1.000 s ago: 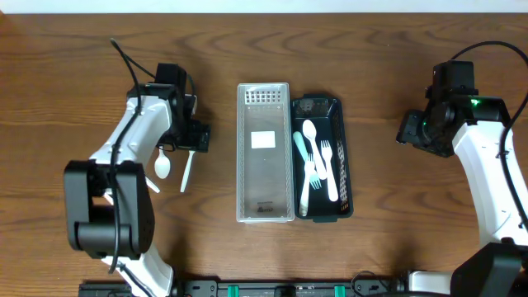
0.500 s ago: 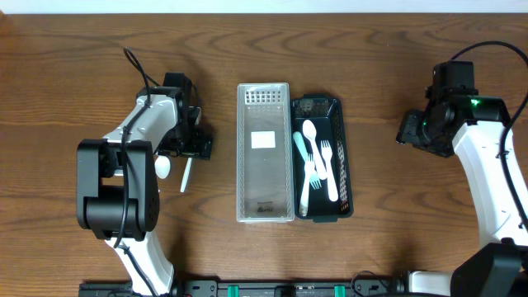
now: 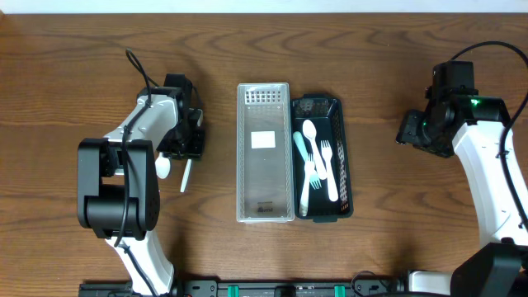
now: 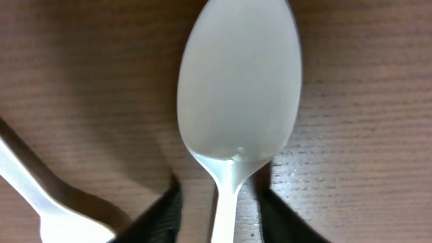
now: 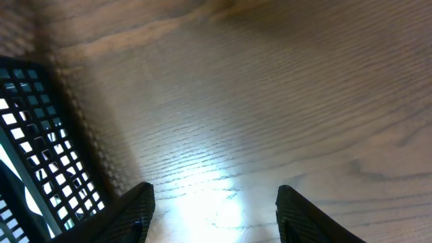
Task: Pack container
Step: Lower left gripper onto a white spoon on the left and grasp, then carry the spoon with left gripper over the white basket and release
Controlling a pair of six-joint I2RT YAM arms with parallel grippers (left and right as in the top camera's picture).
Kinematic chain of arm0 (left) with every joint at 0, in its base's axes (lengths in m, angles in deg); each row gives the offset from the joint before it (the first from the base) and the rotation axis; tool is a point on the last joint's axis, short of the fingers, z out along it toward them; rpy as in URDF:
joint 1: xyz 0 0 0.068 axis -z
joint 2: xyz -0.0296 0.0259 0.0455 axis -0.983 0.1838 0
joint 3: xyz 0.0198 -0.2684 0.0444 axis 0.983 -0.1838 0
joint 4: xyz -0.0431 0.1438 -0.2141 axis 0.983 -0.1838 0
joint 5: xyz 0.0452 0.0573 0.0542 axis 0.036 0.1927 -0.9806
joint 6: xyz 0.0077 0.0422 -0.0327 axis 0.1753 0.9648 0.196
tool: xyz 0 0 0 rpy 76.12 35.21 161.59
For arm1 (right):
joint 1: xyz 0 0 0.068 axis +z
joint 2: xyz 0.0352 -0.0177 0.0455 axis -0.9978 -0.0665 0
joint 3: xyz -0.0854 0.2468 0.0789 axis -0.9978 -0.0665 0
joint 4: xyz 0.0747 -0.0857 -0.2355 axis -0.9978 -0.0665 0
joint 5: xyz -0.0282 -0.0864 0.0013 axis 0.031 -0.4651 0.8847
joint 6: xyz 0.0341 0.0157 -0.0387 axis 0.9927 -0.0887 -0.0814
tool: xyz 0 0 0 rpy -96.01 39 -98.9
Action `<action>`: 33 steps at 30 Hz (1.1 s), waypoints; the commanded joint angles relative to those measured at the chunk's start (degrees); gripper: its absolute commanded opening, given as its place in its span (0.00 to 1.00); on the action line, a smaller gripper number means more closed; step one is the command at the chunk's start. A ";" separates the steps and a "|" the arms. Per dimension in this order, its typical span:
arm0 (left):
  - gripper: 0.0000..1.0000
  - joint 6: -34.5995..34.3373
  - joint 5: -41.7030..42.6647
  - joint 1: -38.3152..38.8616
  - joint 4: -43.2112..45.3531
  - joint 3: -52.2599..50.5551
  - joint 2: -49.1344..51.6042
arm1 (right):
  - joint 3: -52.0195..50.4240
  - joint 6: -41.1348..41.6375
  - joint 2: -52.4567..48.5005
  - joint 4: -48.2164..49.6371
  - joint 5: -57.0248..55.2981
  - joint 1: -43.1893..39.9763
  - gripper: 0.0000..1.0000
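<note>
A white plastic spoon [image 4: 239, 88] lies on the wood, its bowl filling the left wrist view. My left gripper [image 4: 219, 216] straddles the spoon's neck, with a thin strip of wood showing on each side of the handle. From overhead, the left gripper [image 3: 183, 147] sits low over the spoon [image 3: 163, 166], left of the clear container [image 3: 241, 148]. The black basket [image 3: 347, 157] beside it holds a white spoon [image 3: 310, 134], a white fork [image 3: 327, 165] and a teal utensil [image 3: 299, 153]. My right gripper [image 5: 214, 216] is open over bare wood, holding nothing.
A second white utensil [image 3: 186, 174] lies just right of the spoon, and its end [image 4: 40, 202] shows at the lower left of the left wrist view. The black basket's mesh wall [image 5: 34, 135] stands left of my right gripper [image 3: 412, 132].
The left arm swung in over the spoon, and its jaws have narrowed around the spoon's neck. The right arm has not moved.
</note>
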 commanded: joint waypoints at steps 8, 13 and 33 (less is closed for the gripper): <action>0.06 0.57 0.37 -0.13 -0.50 -0.81 1.70 | -0.20 -0.24 0.26 -0.31 -0.02 -0.52 0.61; 0.06 -0.68 0.35 -0.13 -0.94 -0.13 0.04 | -0.20 -0.24 0.26 -0.28 -0.02 -0.52 0.61; 0.06 -28.55 0.39 21.57 -10.19 6.69 -27.71 | -0.20 -0.24 0.26 -0.04 -0.02 -0.52 0.61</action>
